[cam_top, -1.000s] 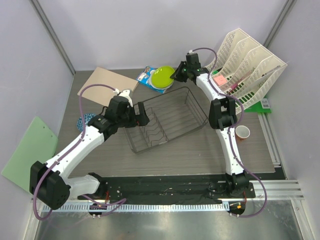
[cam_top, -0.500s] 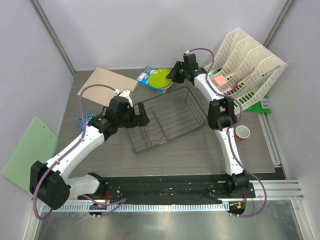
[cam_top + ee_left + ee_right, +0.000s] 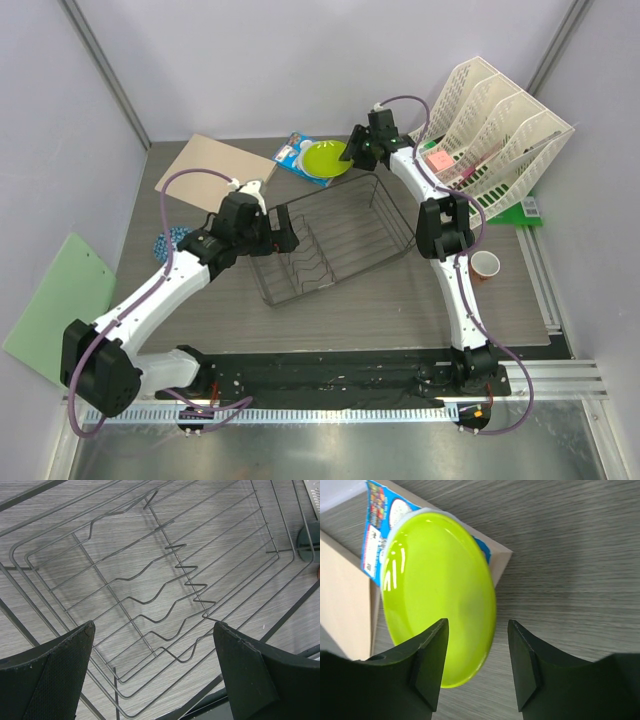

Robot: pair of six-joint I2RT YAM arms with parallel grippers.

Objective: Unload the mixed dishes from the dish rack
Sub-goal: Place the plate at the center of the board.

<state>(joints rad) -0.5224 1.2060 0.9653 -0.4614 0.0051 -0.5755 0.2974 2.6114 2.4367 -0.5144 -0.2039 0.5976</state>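
The dish rack (image 3: 335,235) is a dark wire basket in the middle of the table, and nothing stands among its prongs (image 3: 175,575). My left gripper (image 3: 283,228) hovers over its left end, open, with only wire and table between the fingers (image 3: 154,627). The lime-green plate (image 3: 325,158) lies behind the rack on a blue snack packet (image 3: 294,150). A thin white rim (image 3: 420,511) shows under the plate (image 3: 440,580). My right gripper (image 3: 354,153) is open just above the plate's right edge and grips nothing (image 3: 477,625). A salmon-pink cup (image 3: 485,265) stands right of the rack. A blue speckled bowl (image 3: 168,243) peeks out beside my left arm.
A white slotted file organiser (image 3: 500,125) stands at the back right. A cardboard sheet (image 3: 212,167) lies at the back left under the packet's corner. A green clipboard (image 3: 55,300) leans at the left wall.
My right gripper has opened and let go of the lime-green plate, which now rests flat on the packet. The left arm has not moved.
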